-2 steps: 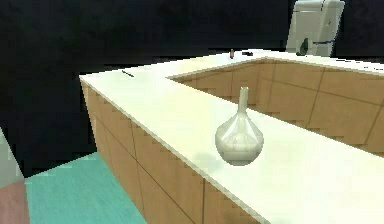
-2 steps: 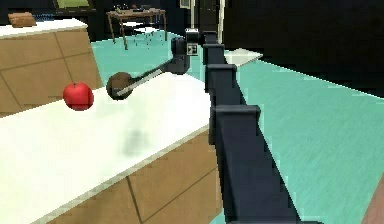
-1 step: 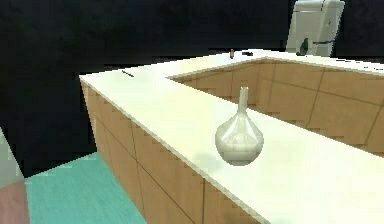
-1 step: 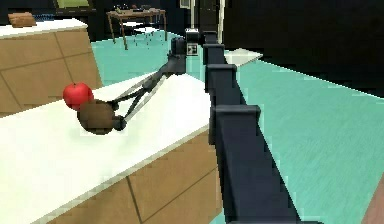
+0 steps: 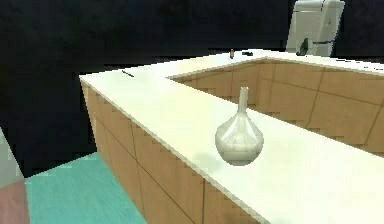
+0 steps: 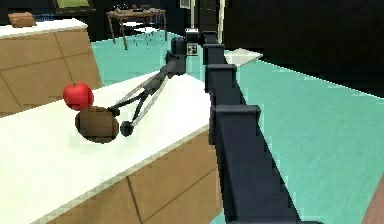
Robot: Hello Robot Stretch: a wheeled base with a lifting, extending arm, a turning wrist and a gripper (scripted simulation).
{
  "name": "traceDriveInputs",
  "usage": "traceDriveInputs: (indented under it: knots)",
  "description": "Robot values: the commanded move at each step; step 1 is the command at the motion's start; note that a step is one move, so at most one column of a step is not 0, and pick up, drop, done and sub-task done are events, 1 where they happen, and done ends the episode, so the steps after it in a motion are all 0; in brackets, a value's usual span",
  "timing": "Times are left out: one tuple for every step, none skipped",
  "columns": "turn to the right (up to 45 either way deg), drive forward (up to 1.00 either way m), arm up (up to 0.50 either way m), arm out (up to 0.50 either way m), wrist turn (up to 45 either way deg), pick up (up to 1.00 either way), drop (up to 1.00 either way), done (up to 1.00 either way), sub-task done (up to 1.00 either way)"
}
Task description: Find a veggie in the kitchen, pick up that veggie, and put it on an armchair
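Countertop (image 5: 310,175) smooth, matt; cabinet fronts (image 5: 125,145) wood; vase (image 5: 240,138) glossy.

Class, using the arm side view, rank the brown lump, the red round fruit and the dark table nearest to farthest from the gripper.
1. Brown lump, on the counter right at the gripper.
2. Red round fruit, just past the lump, up-left.
3. Dark table, far across the room.

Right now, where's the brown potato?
The potato lies on the white countertop at the arm side view's left, next to a red round thing, the gripper close by.
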Motion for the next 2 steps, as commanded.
traceDriveInputs:
  knots:
    - [0.0, 0.00, 0.00, -0.44, 0.0, 0.00, 0.00, 0.00, 0.00]
    - [-45.0, 0.00, 0.00, 0.00, 0.0, 0.00, 0.00, 0.00, 0.00]
